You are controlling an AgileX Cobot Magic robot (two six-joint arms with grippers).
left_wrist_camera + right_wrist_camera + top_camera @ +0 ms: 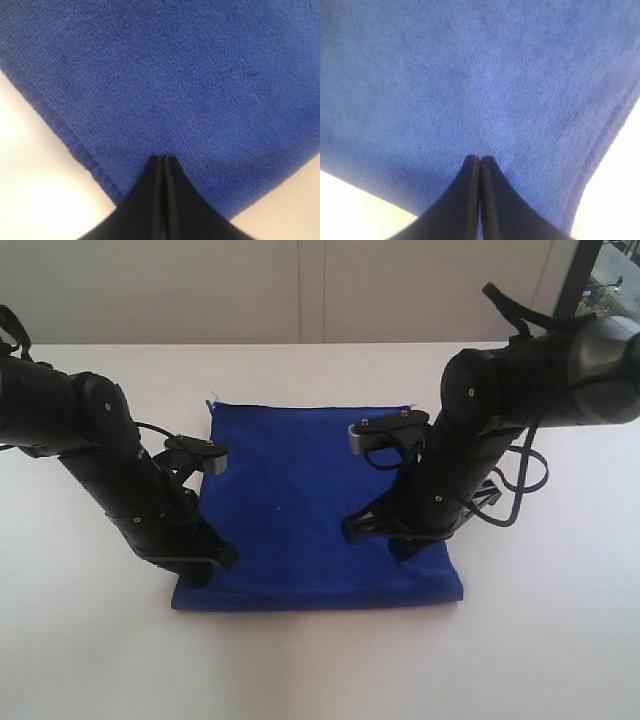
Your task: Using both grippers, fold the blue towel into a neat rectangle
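Exterior view shows the blue towel (300,490) flat at the middle of the white table (320,670). At its near corners the left gripper (198,575) and the right gripper (402,548) touch the cloth, the left jaws nearly closed, the right fully closed. Whether they pinch it is unclear.

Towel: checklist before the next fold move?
1. Left hand nearly shut: ok.
2. Right hand shut: ok.
3. Cloth actually pinched in either hand: cannot tell; the tips sit on the towel, but no pinched fold shows.
4. Hands placed toward opposite near corners: ok, though the right one sits further in from its corner.
5. Towel flat, fully on the table: ok.
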